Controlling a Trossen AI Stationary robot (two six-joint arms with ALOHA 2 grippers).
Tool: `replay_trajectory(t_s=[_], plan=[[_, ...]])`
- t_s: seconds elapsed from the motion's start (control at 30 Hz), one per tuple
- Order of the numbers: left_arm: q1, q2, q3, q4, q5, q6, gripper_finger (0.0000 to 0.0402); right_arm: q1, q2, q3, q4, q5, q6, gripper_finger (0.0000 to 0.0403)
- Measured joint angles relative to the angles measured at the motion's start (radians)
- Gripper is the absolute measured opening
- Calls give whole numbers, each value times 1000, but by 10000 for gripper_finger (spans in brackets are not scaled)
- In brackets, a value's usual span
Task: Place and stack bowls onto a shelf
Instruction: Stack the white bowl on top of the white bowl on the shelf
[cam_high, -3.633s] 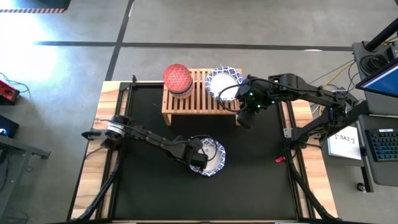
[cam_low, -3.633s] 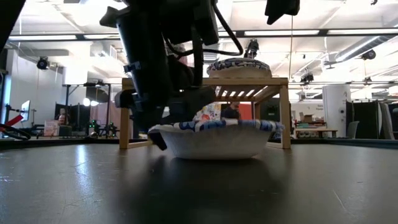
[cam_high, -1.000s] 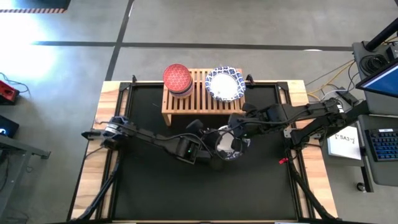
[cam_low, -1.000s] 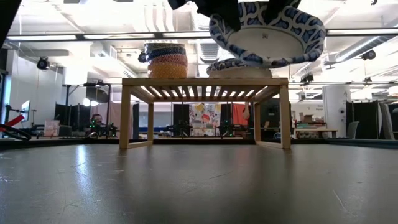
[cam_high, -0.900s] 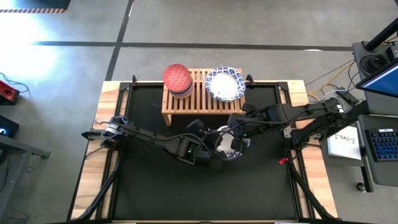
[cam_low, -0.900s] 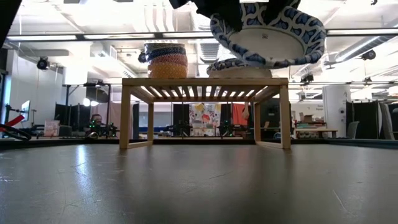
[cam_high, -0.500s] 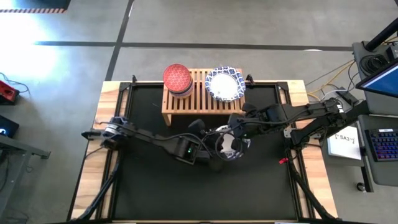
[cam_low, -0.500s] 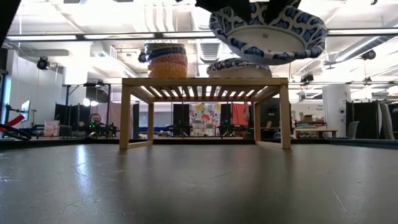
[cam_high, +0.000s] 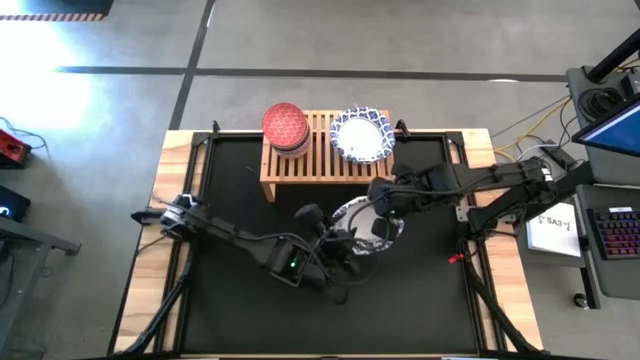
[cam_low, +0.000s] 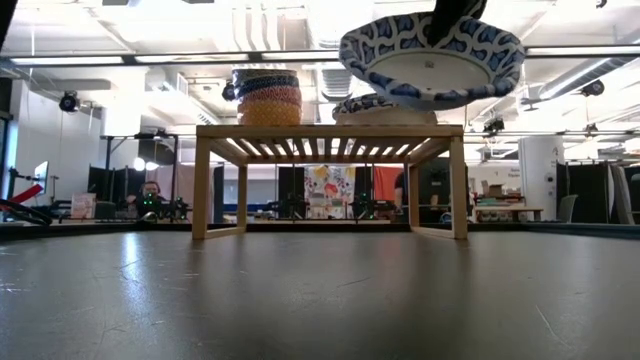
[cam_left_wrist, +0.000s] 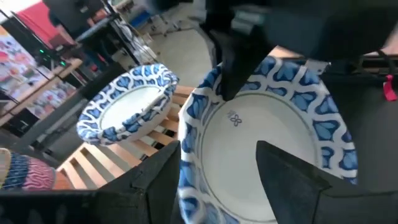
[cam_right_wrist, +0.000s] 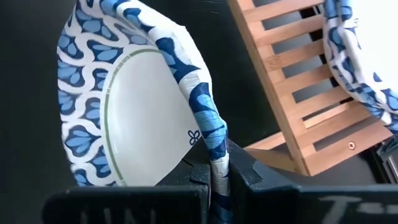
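A white bowl with a blue-patterned rim (cam_high: 362, 228) (cam_low: 430, 60) hangs in the air in front of the shelf (cam_high: 322, 152), with my right gripper (cam_high: 384, 208) shut on its rim. My left gripper (cam_high: 342, 252) stands open on the bowl's near-left side; in the left wrist view its fingers (cam_left_wrist: 155, 186) frame the bowl (cam_left_wrist: 267, 143) without touching it. On the shelf's slatted top (cam_low: 330, 130) sit a second blue-rimmed bowl (cam_high: 360, 135) (cam_low: 385, 106) and a stack of small bowls with a red one on top (cam_high: 285, 127) (cam_low: 267, 97). My right gripper pinches the bowl's rim (cam_right_wrist: 210, 140) on the side toward the table's far right, one finger inside the bowl and one outside. The fingers come from the table's right, slanting down. The bowl is lifted clear, open side up and steeply tilted, higher than the shelf top.
The shelf stands at the far middle of the black mat (cam_high: 240, 300). Light-wood table borders (cam_high: 150, 270) run along both sides. A desk with a keyboard and papers (cam_high: 590, 225) lies beyond the right edge.
My left gripper has opened, let go of the bowl and drawn back toward the table's near edge and left. The bowl stays lifted in my right gripper and has tipped slightly nearer to level.
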Motion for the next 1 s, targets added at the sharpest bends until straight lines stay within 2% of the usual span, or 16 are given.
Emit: replay_trajectory(t_s=[0.3, 0.53, 0.67, 0.77, 1.0], plan=[[-74, -6, 13, -20, -39, -43, 193, -61, -15, 1, 4, 0, 7, 9], [-127, -8, 10, -84, -116, -111, 193, -123, -41, 109, 39, 7, 4, 9], [-141, -8, 6, -118, -140, -161, 193, -215, -43, 172, 73, 42, -8, 9], [-145, -8, -1, -141, -143, -195, 193, -301, -39, 200, 94, 29, -12, 9], [-146, -8, -4, -178, -143, -238, 193, -549, -35, 274, 113, 25, -9, 9]])
